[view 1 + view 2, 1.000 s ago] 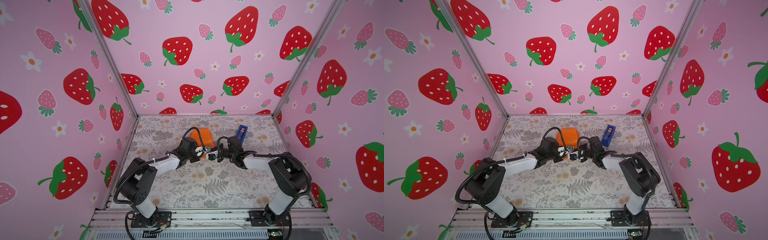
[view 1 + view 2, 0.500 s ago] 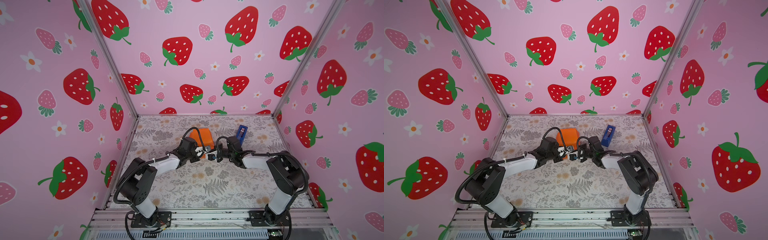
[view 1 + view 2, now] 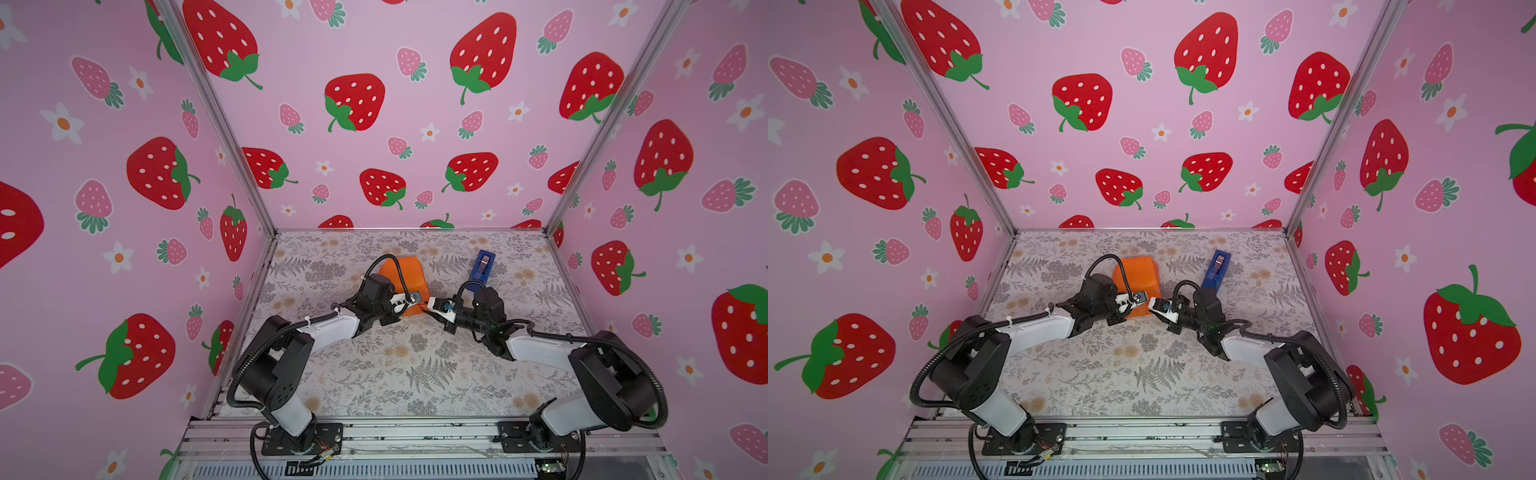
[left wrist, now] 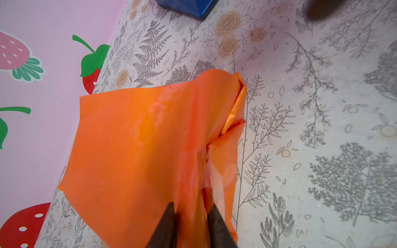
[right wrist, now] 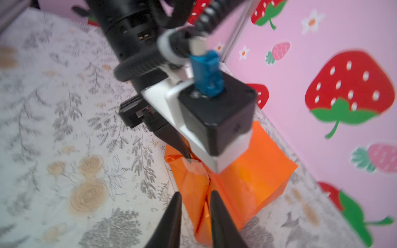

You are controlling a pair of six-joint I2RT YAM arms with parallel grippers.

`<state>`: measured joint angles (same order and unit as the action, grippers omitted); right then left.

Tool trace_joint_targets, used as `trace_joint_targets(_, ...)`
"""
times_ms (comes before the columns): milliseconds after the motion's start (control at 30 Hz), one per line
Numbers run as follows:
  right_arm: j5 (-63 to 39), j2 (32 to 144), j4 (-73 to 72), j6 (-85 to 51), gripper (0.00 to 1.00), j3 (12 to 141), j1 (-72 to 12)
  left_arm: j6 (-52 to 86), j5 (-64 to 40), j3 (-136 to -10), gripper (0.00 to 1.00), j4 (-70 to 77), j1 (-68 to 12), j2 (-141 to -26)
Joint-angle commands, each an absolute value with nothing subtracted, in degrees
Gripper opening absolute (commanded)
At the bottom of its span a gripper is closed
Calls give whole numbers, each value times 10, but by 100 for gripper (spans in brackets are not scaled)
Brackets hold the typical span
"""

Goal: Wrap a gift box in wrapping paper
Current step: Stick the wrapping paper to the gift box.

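Pinching a fold of wrapping paper in left end effector, right end effector narrowly parted astride it, grip unclear; risking a tear if tugged apart.

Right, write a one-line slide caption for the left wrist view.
Left gripper straddles a crumpled fold of orange wrapping paper on the floral table covering, blue tape dispenser beyond.
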<state>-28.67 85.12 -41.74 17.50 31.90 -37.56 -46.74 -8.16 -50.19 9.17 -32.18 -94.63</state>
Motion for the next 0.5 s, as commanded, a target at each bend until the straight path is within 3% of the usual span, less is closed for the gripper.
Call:
trace_joint_targets(0,-240,861,-443,-179,19,315,-380,-474,-101,-492,27,-7,-322,-963)
trace_joint_targets(200,-240,950,-532,-462,2,332,-411,-474,-102,-493,26,-10,-322,-962)
trace_joint_targets(467,-201,1034,-585,-523,0,379,-435,-475,-106,-497,25,-15,-322,-962)
